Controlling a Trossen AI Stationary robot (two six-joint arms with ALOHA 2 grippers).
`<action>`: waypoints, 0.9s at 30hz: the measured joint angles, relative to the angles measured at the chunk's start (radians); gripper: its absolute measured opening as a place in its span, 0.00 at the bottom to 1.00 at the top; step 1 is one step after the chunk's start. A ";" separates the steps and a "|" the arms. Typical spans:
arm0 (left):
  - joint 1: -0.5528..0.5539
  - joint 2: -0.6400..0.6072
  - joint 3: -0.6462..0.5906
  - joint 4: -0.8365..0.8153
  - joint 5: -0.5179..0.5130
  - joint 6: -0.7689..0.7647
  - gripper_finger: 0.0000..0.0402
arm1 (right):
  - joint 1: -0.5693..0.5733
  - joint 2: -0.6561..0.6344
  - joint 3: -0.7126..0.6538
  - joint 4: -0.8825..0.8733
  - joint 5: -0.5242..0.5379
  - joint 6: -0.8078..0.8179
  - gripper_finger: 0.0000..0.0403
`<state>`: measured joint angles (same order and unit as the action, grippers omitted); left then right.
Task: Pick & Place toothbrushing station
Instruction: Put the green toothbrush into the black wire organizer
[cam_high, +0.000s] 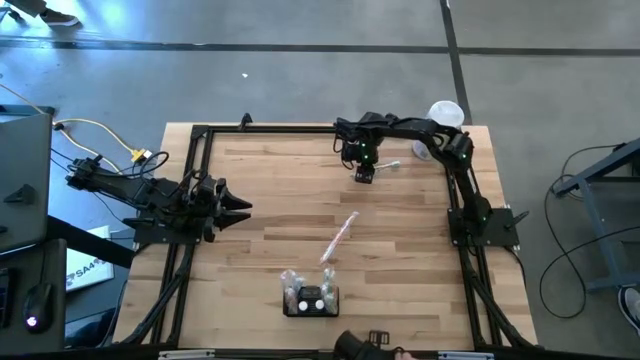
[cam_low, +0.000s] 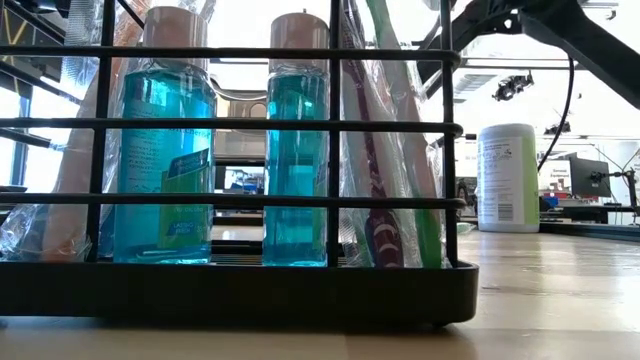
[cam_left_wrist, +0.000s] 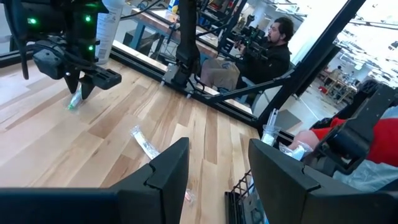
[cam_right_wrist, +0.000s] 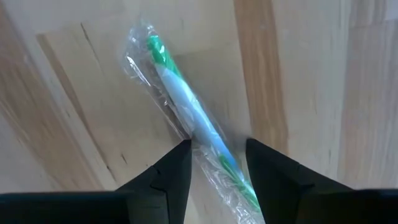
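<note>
On the pale wooden plank table (cam_high: 400, 250), we see the toothbrushing station (cam_high: 312, 299), a low black wire-sided holder block, standing near the front edge at the middle. In the low view it fills the foreground, holding two clear bottles of blue mouthwash (cam_low: 168, 150) with white caps and several plastic-wrapped toothbrushes (cam_low: 385, 160) leaning upright against its bars.

The right gripper (cam_high: 364, 172) reaches down over the far part of the table, well apart from the station. In its wrist view we find its two dark fingers (cam_right_wrist: 168, 177) spread, one on each side of a green, white and blue toothbrush in a clear plastic wrapper (cam_right_wrist: 193, 124) that lies flat on the wood; they straddle it without clamping it.

A second wrapped toothbrush with pink markings (cam_high: 339, 237) lies between that gripper and the station.

The left gripper (cam_high: 232, 207) hangs at the table's left side, its fingers apart and empty.

A tall white cylindrical container (cam_low: 508, 178) stands near the far right corner.
</note>
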<state>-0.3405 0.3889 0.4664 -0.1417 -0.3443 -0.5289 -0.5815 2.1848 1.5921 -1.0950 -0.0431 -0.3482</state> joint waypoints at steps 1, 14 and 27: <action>0.000 0.000 0.000 -0.001 0.000 0.000 0.41 | 0.004 0.006 0.000 -0.001 0.000 0.001 0.36; 0.000 0.000 0.000 -0.004 -0.006 0.032 0.41 | 0.037 0.021 -0.001 0.008 0.058 0.003 0.07; 0.000 0.008 0.000 -0.009 -0.007 0.015 0.41 | 0.130 -0.013 -0.002 -0.052 0.333 0.013 0.04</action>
<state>-0.3403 0.3966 0.4664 -0.1505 -0.3515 -0.5141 -0.4514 2.1720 1.5898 -1.1470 0.2902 -0.3353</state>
